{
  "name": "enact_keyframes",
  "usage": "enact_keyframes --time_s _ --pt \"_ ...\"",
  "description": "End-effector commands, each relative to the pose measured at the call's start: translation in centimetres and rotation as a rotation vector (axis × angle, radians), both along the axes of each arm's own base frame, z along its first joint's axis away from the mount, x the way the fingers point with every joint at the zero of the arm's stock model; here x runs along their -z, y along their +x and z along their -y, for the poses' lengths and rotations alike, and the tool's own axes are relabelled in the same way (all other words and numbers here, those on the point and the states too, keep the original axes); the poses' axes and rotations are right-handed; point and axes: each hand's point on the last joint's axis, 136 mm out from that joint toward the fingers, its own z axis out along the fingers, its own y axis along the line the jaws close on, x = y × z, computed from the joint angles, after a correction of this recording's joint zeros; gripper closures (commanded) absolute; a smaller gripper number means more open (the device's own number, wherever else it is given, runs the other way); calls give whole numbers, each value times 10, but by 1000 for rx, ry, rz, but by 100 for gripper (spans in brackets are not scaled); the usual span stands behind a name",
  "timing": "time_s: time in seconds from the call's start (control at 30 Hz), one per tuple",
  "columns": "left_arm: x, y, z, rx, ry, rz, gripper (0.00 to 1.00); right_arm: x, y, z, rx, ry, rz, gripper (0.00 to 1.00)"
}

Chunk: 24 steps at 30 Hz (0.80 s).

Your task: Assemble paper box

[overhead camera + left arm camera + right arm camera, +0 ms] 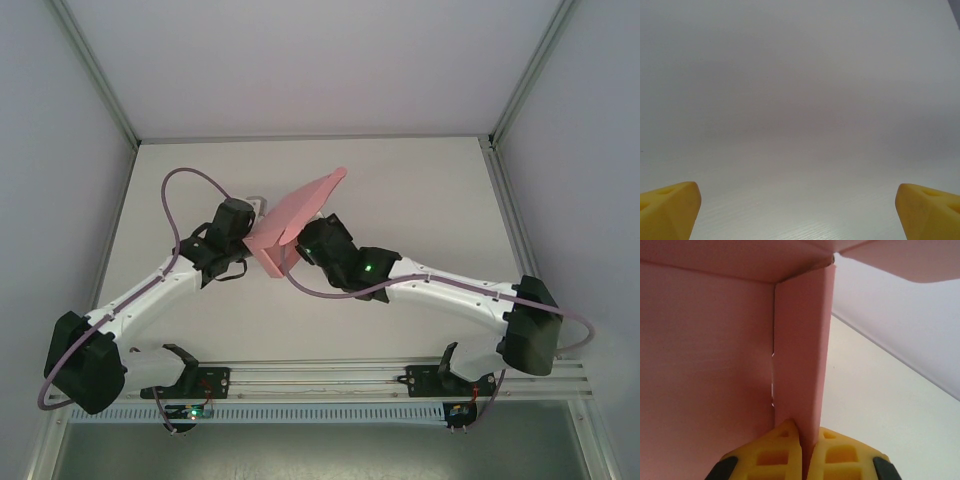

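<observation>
The flat white table [420, 200] carries the whole work area, and its bare surface gives room for folding. The white right arm [440, 290] and the white left arm [150, 290] both reach inward from the near edge and meet near the table centre, so that either can act on the same workpiece.

The pink thin-card paper box [295, 218] is between the two wrists, raised off the table and tilted, with its upper edge pointing away from the bases. It is not yet closed: in the right wrist view a broad pink panel [705, 365] stands at an angle to a narrow upright pink flap [800, 350], and the corner is open at the top. Holding the card in the air probably leaves its free panels accessible from below and from the side.

The right gripper [804, 437] is clenched on the lower edge of that narrow flap, with its yellow ribbed fingers [777, 450] pressed together on the card. This grip supports the whole paper box.

The left gripper [797, 210] is released, its yellow fingers [670, 207] spread wide above bare table, grasping nothing. It is judged ready to press or fold a panel.
</observation>
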Motion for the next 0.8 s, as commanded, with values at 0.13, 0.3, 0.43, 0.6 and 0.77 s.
enact_keyframes --time_s 0.13,0.3,0.43,0.6,0.77 --pt "-50 4 24 79 -28 159 0 38 -4 34 -28 141 -158 100" --pt "5 -13 -31 -86 147 45 0 3 -7 80 -16 336 -120 100" --pt "33 -36 -83 -237 217 -42 0 17 -8 116 81 319 -160 100" --pt "24 -58 -112 -335 205 -2 0 79 -4 130 191 266 -305 100" --pt "8 -59 -112 -359 156 23 0 134 1 112 250 278 -473 100"
